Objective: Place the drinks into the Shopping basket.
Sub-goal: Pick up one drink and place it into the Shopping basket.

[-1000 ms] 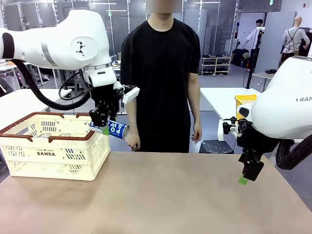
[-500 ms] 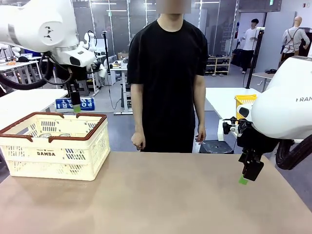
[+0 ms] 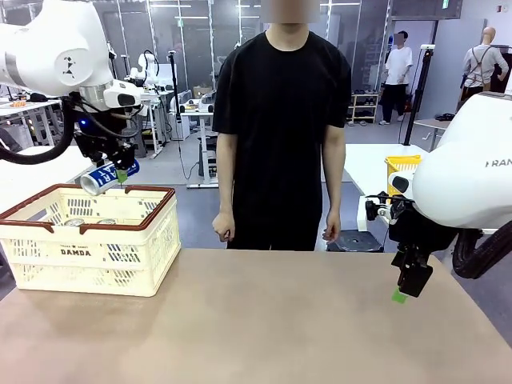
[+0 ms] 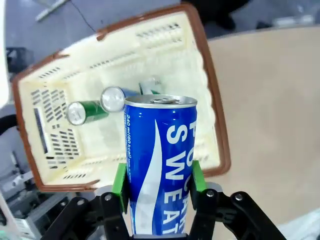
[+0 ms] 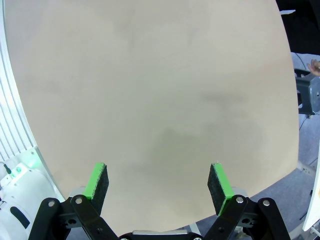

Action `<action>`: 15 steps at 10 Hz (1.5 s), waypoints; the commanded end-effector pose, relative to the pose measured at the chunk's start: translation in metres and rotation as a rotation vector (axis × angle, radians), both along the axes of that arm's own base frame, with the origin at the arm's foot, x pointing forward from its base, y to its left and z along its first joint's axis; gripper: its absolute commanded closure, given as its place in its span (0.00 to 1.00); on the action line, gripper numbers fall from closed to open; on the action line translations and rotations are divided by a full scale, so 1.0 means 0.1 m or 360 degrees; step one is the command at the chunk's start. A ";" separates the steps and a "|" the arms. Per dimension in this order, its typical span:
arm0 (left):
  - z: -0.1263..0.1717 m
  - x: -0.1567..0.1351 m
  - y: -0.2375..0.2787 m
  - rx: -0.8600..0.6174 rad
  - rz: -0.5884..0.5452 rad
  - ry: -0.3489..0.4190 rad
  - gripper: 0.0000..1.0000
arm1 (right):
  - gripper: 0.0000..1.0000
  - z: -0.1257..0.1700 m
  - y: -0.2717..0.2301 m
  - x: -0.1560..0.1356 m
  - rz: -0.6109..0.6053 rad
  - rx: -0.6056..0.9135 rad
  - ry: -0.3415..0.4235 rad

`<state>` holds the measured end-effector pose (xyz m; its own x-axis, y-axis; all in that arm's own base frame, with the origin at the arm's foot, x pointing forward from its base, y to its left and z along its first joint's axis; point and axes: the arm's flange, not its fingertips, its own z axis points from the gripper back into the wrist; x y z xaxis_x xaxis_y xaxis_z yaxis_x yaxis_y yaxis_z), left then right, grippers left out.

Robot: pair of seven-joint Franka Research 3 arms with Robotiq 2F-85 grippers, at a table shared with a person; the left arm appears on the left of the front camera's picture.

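While hanging over the far edge of the cream basket (image 3: 88,240), left gripper (image 3: 120,172) clamped on a blue and white can (image 3: 108,176), can tilted, silver top toward the far right; from the left wrist camera, green pads (image 4: 119,181) pressed to both sides of the can (image 4: 160,165), basket (image 4: 210,100) open below. Inside the basket, one green can (image 4: 85,111) lying down, another silver top (image 4: 113,98) just beside it, a third can partly hidden behind the held one. Right gripper (image 3: 410,282) low above the tan table (image 3: 280,320) near the robot's right edge, fingers (image 5: 97,182) spread wide, gripping nothing. Person in black shirt (image 3: 280,120) standing at the far side, hands down
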<state>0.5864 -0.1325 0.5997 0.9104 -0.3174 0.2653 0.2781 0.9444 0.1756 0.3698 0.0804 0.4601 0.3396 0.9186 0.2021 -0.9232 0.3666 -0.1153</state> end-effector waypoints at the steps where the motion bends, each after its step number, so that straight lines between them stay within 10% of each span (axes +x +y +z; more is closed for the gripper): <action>1: -0.04 0.11 0.00 -0.0007 0.0109 -0.0116 0.43 | 0.00 0.01 0.00 0.00 -0.0005 -0.0014 0.0001; 8: -0.10 0.10 -0.02 -0.0026 0.0090 -0.0057 0.43 | 0.00 0.01 0.00 0.00 -0.0005 -0.0014 0.0001; 15: -1.01 0.82 0.36 -0.0373 0.0444 0.0156 0.43 | 0.00 0.01 0.00 0.00 -0.0005 -0.0014 0.0001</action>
<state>0.6589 -0.0965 0.4944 0.9810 -0.0392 0.1901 0.0469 0.9982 -0.0365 0.3698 0.0804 0.4601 0.3394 0.9186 0.2021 -0.9232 0.3665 -0.1154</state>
